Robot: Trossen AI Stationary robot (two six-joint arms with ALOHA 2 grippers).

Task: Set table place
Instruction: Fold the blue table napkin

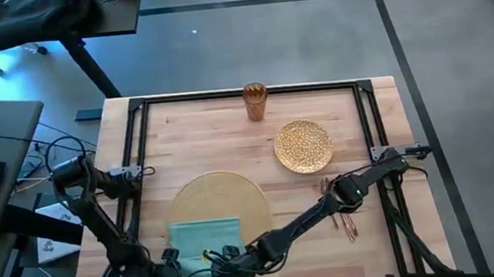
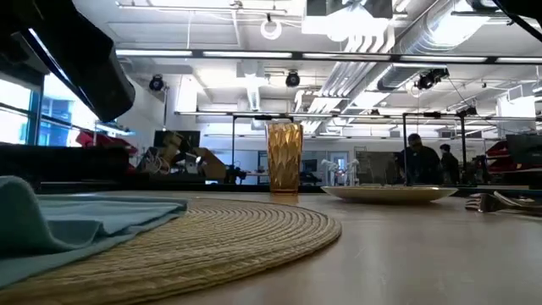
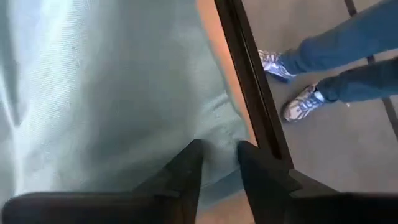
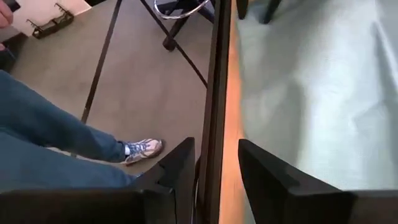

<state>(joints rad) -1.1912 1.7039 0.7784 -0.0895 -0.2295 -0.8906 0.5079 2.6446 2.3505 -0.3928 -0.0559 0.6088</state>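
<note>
Napkin [image 2: 76, 222] fills low view's left foreground; wrist views alone show jeans [image 4: 50, 143].

A grey concrete floor [image 1: 310, 41] crossed by dark seams is lying under bright ceiling lights [image 2: 271, 27], with exposed silver ducts [image 2: 373, 51] running overhead.

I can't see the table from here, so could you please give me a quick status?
Left tool and right tool open at near edge over teal napkin. Plate off placemat. Nothing blocking.
</note>
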